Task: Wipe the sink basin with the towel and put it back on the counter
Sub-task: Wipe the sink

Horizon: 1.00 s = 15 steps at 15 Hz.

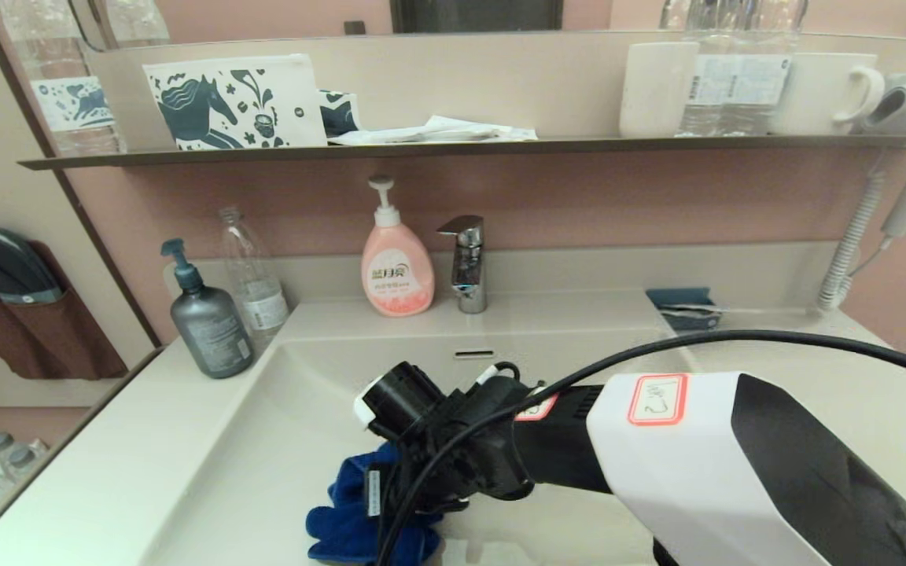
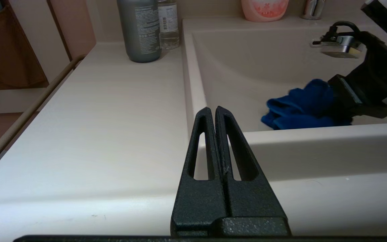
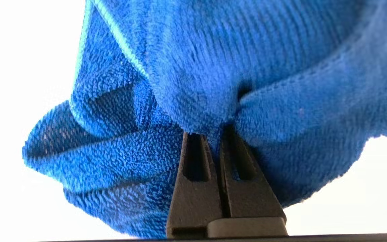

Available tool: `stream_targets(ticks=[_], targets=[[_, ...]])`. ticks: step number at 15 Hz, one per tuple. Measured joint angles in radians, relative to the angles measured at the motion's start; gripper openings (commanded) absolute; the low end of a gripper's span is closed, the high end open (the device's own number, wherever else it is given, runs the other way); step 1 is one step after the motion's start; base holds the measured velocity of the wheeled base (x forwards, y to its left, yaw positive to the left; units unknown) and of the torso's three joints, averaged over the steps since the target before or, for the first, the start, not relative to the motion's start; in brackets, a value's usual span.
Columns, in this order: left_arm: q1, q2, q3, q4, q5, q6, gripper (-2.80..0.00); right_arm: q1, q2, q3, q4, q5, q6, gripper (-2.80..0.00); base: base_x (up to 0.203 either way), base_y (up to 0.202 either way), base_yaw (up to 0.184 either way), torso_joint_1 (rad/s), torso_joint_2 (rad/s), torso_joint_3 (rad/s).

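Observation:
The royal-blue towel point(image 1: 351, 519) is bunched up low in the cream sink basin point(image 1: 296, 417), near its front. My right gripper point(image 3: 213, 132) is shut on the towel point(image 3: 213, 74), its tips buried in the folds. From the left wrist view the towel point(image 2: 297, 109) lies inside the basin point(image 2: 247, 60) with the right arm's black wrist over it. My left gripper point(image 2: 212, 109) is shut and holds nothing; it hangs over the counter point(image 2: 96, 117) by the basin's front left corner, out of the head view. The drain plug is hidden; the overflow slot point(image 1: 473, 354) shows.
A grey pump bottle point(image 1: 205, 318) and a clear bottle point(image 1: 252, 279) stand on the counter's left back. Pink soap bottle point(image 1: 395, 263) and chrome faucet point(image 1: 467, 263) sit behind the basin. A teal tray point(image 1: 685, 306) lies at the right back. A dark shelf point(image 1: 453, 145) carries cups above.

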Motion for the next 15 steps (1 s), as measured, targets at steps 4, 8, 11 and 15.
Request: stream_targets(ticks=[4, 8, 11, 15], targets=[[0.0, 0.0, 0.0, 0.0, 0.0, 0.0, -2.8, 0.023, 0.046, 0.0, -0.249, -0.004, -0.07, -2.8, 0.0, 0.0, 0.0, 0.0, 0.0, 0.0], [0.0, 0.0, 0.0, 0.0, 0.0, 0.0, -2.8, 0.002, 0.098, 0.0, -0.501, -0.042, -0.195, -2.8, 0.0, 0.0, 0.0, 0.0, 0.0, 0.0], [0.0, 0.0, 0.0, 0.0, 0.0, 0.0, -2.8, -0.04, 0.122, -0.001, -0.578, -0.093, -0.249, -2.8, 0.0, 0.0, 0.0, 0.0, 0.0, 0.0], [0.0, 0.0, 0.0, 0.0, 0.0, 0.0, -2.8, -0.083, 0.117, 0.001, -0.572, -0.153, -0.265, -2.8, 0.0, 0.0, 0.0, 0.0, 0.0, 0.0]])
